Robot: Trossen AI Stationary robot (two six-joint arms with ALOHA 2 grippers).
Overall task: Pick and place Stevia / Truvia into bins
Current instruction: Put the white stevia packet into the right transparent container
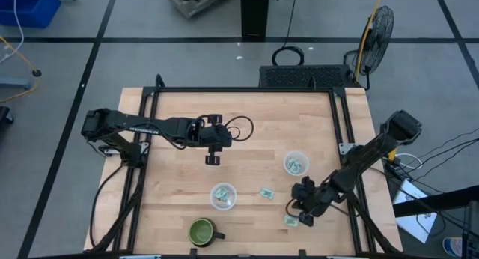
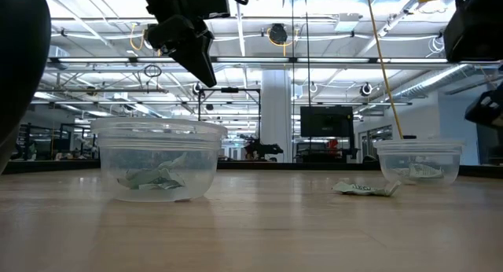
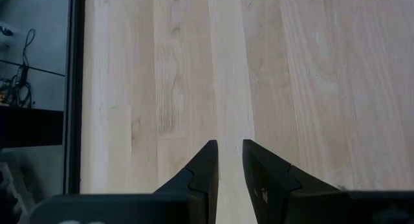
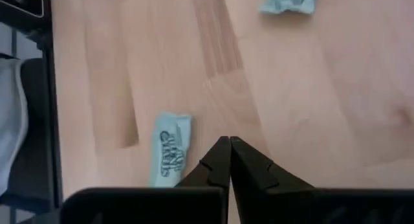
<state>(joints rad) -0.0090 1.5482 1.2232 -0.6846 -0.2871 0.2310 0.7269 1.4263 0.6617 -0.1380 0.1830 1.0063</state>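
Two clear cups stand on the wooden table, one near the middle (image 1: 223, 195) (image 2: 157, 158) and one farther right (image 1: 296, 164) (image 2: 419, 160); both hold green-and-white packets. One loose packet (image 1: 266, 192) (image 2: 364, 189) (image 4: 289, 0) lies flat between the cups. Another packet (image 1: 290, 221) (image 4: 169, 149) lies flat right beside my right gripper (image 1: 301, 214) (image 4: 229, 141), which is shut, holds nothing and points down near the table's near right corner. My left gripper (image 1: 213, 159) (image 3: 230, 146) (image 2: 203, 68) hangs above bare wood at the table's middle, open by a narrow gap and holding nothing.
A dark green mug (image 1: 200, 230) stands at the near edge, just in front of the middle cup. A black frame rail (image 1: 346, 132) runs along the table's right side beside my right arm. Bare wood (image 1: 254, 117) spreads across the far half.
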